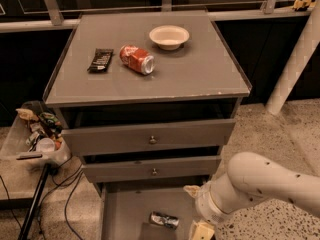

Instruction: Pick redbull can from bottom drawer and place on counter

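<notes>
Counter (200,81): broad grey top of the cabinet, carrying three things on its far half.
Arm (265,181): white and thick, coming in from the right at the near edge, low beside the cabinet.
Bottom drawer (122,206): pulled out toward the near side, with its grey floor showing.
Bowl (169,35): pale, upright, far on the counter.
Red soda can (136,59): on its side, left of the bowl.
Dark packet (100,60): flat, left of the red can.
Gripper (202,231): cream, at the drawer's near right, cut by the frame edge; open or closed cannot be told.
Redbull can (164,219): lying on its side on the drawer floor. Its long axis runs left to right, with the right end slightly nearer. It sits just left of the gripper, apart from it.
</notes>
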`<control>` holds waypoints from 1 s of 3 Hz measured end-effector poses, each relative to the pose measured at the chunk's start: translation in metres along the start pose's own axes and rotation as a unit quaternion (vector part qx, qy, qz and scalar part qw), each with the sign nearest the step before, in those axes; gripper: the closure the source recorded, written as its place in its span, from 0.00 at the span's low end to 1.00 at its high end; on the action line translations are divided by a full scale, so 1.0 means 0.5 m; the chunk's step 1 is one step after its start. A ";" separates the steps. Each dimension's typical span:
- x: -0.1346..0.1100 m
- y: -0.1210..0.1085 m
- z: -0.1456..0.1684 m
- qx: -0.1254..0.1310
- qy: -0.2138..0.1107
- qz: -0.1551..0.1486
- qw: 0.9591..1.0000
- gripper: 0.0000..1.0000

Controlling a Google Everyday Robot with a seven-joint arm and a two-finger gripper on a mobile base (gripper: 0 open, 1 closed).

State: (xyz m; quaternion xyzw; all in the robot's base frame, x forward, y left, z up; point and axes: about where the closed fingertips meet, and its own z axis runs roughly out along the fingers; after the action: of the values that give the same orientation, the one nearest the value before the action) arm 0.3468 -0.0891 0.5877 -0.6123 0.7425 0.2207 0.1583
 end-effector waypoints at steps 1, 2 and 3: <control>0.026 -0.011 0.083 -0.006 -0.017 0.004 1.000 0.00; 0.051 -0.046 0.137 0.026 -0.015 0.005 1.000 0.00; 0.079 -0.125 0.160 0.082 -0.014 0.029 0.996 0.00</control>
State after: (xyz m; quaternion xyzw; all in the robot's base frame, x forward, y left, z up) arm 0.3973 -0.0899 0.4912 -0.5721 0.7735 0.1721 0.2116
